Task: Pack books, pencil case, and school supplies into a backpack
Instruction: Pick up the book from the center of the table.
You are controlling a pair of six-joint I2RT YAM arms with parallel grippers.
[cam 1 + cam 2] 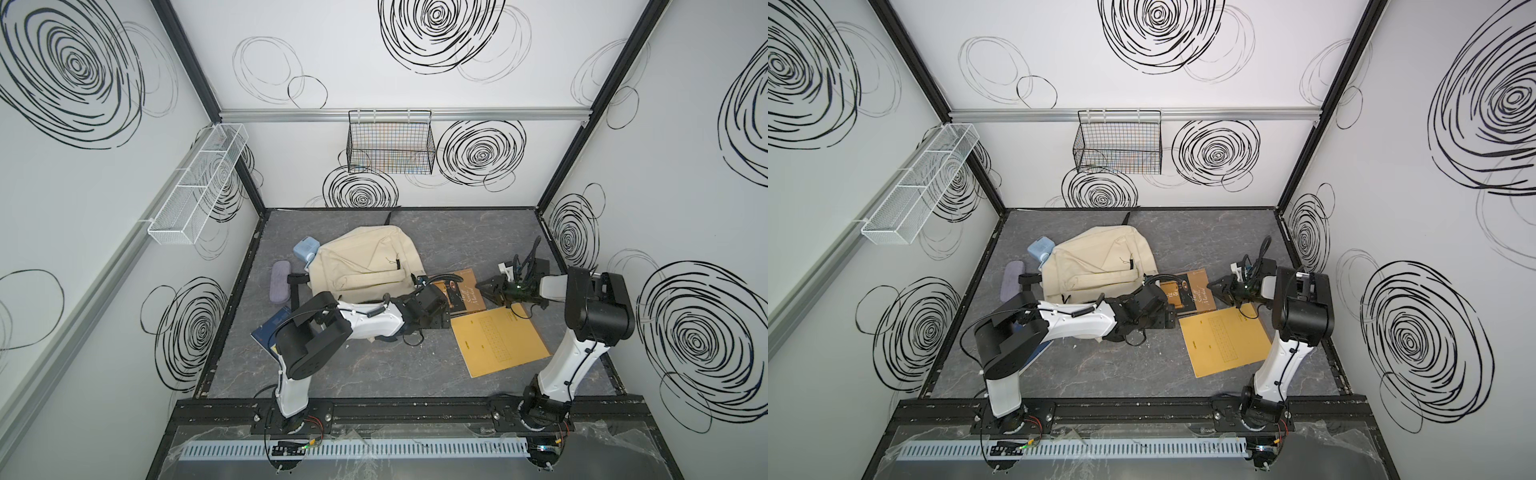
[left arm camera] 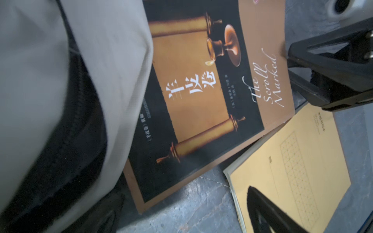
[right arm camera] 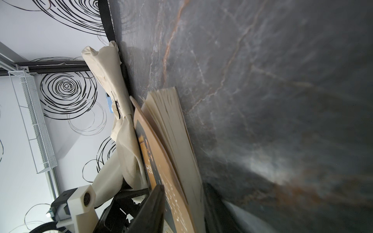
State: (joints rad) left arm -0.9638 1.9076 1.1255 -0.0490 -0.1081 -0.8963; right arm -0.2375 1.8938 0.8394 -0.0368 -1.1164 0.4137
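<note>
Top views both put the purple pencil case [image 1: 279, 282] and the light blue pencil sharpener [image 1: 304, 249] at the far left, unpacked beside the cream backpack [image 1: 365, 262]. The navy book [image 1: 266, 332] lies partly under my left arm. My left claw [image 1: 434, 306] sits at the backpack's right-hand mouth, spread fully wide and gripping nothing, I judge to leave the opening clear. The scroll-cover book [image 2: 201, 96] has one end tucked under the zip flap, and its free end is raised off the table [image 1: 374, 374]. My right claw [image 1: 490, 289] is part closed over that free edge, one finger [image 3: 153, 205] on the cover and the other beneath the pages, placed, I judge, to feed it in. The kraft book [image 1: 498, 345] lies flat, near right.
</note>
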